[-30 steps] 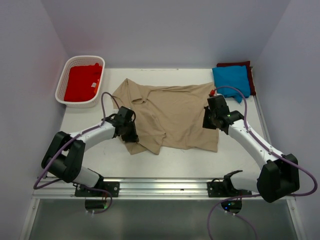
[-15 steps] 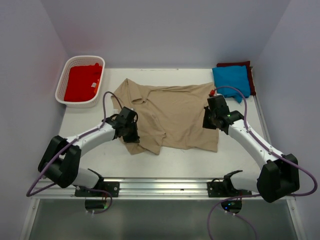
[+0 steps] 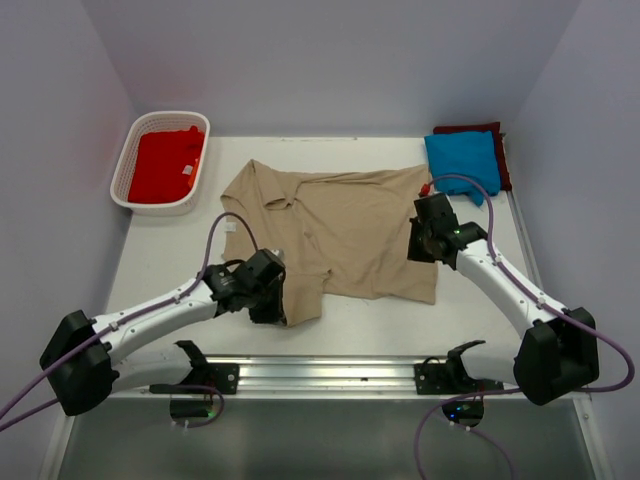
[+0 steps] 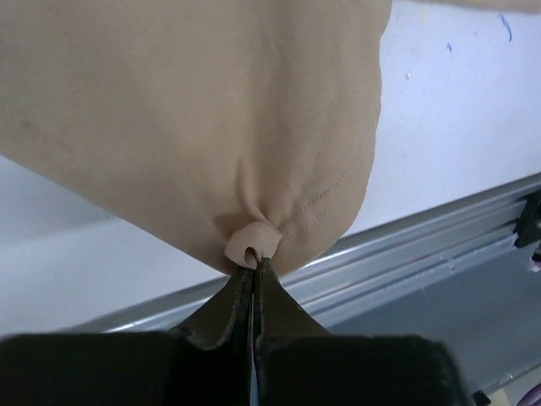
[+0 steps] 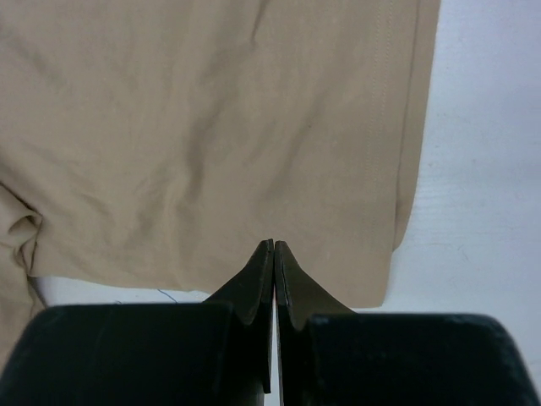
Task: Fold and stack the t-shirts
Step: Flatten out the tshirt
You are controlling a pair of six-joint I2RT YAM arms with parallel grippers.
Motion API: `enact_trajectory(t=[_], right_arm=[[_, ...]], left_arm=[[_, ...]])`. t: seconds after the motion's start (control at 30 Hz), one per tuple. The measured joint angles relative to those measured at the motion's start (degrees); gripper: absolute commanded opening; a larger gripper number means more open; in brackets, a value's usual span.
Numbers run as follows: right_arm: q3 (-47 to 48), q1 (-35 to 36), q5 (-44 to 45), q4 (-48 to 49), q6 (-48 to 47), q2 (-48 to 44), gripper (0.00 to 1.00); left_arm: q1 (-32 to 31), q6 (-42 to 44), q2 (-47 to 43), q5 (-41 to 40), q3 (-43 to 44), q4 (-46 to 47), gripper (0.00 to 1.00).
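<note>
Since a second ago the left arm has drawn back toward the near rail, dragging a corner of the tan t-shirt (image 3: pixel 350 230) along. Left of that shirt, a red t-shirt (image 3: pixel 165 165) waits in the basket (image 3: pixel 150 207); its white tag (image 3: pixel 187 170) is unreadable. The left fingers (image 4: pixel 252 279) are clamped on a pinch of tan hem. The right fingers (image 5: pixel 269 258) are pressed together over the shirt's right side, with no cloth visibly between them. Right of it, the blue t-shirt (image 3: pixel 460 160) lies folded on the maroon t-shirt (image 3: pixel 468 128): seemingly two done, two left.
</note>
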Motion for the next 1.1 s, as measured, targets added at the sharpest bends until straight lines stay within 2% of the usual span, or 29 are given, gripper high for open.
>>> enact_trajectory(t=[0.1, 0.17, 0.2, 0.23, 0.27, 0.3, 0.33, 0.4, 0.47, 0.5, 0.53, 0.57, 0.6, 0.63, 0.67, 0.73, 0.8, 0.97, 1.1], right_arm=[[0.00, 0.00, 1.53, -1.77, 0.04, -0.07, 0.00], [0.00, 0.00, 2.60, -3.30, 0.17, -0.26, 0.00], [0.00, 0.00, 3.10, -3.87, 0.20, -0.42, 0.00], [0.00, 0.00, 3.63, -4.37, 0.24, -0.68, 0.09], [0.00, 0.00, 4.00, -4.72, 0.46, -1.01, 0.23], [0.00, 0.00, 4.31, -5.05, 0.72, -1.33, 0.31], [0.00, 0.00, 4.72, -5.29, 0.74, -1.64, 0.36], [0.00, 0.00, 5.22, -5.84, 0.85, -2.23, 0.41], [0.00, 0.00, 5.55, -6.29, 0.83, -2.36, 0.41], [0.00, 0.00, 5.68, -6.47, 0.85, -2.36, 0.37], [0.00, 0.00, 5.84, -6.64, 0.83, -2.34, 0.34], [0.00, 0.02, 6.12, -6.75, 0.90, -2.34, 0.19], [0.00, 0.07, 6.32, -6.82, 1.01, -2.34, 0.19], [0.00, 0.15, 6.54, -6.88, 1.16, -2.27, 0.00], [0.00, 0.15, 6.67, -6.99, 0.96, -2.16, 0.00], [-0.02, 0.15, 6.93, -6.97, 1.66, -1.79, 0.00], [-0.13, 0.15, 7.80, -6.88, 1.92, -1.20, 0.00], [-1.25, 0.09, 10.60, -6.56, 3.28, 0.68, 0.00], [-1.44, -0.57, 13.00, -6.40, 4.81, 4.57, 0.00]], left_arm=[[-5.27, -4.37, -1.99, 0.37, -1.01, -2.12, 0.00], [-9.77, -7.91, -3.63, 0.74, -1.66, -3.39, 0.06], [-11.63, -9.09, -4.15, 0.76, -1.79, -4.02, 0.29], [-13.70, -10.32, -4.63, 0.76, -1.97, -4.66, 0.43], [-15.45, -11.63, -4.87, 0.79, -2.01, -5.42, 0.55], [-17.00, -12.85, -5.01, 0.63, -2.03, -6.34, 0.78], [-17.84, -13.60, -5.03, 0.33, -2.03, -7.23, 0.87], [-18.62, -15.21, -5.03, -1.81, -1.81, -9.77, 1.00], [-18.69, -16.11, -4.87, -5.20, -0.44, -12.94, 1.00], [-18.69, -16.15, -4.72, -7.43, 0.72, -14.16, 1.00], [-18.67, -16.11, -4.52, -9.75, 1.97, -14.88, 1.00], [-18.69, -16.09, -4.00, -13.55, 4.13, -15.52, 0.91], [-18.67, -16.06, -3.89, -14.27, 4.52, -15.50, 0.84], [-18.51, -15.67, -3.37, -16.41, 5.42, -14.86, 0.72], [-18.21, -15.41, -2.82, -17.99, 5.81, -14.16, 0.43], [-16.65, -13.79, -1.09, -20.59, 5.88, -11.96, 0.19], [-14.14, -11.50, 0.94, -22.14, 5.33, -9.16, 0.00], [-6.69, -6.12, 6.54, -22.82, 0.55, -1.60, 0.00], [-5.14, -3.23, 12.09, -22.62, -1.46, 0.63, 0.00]])
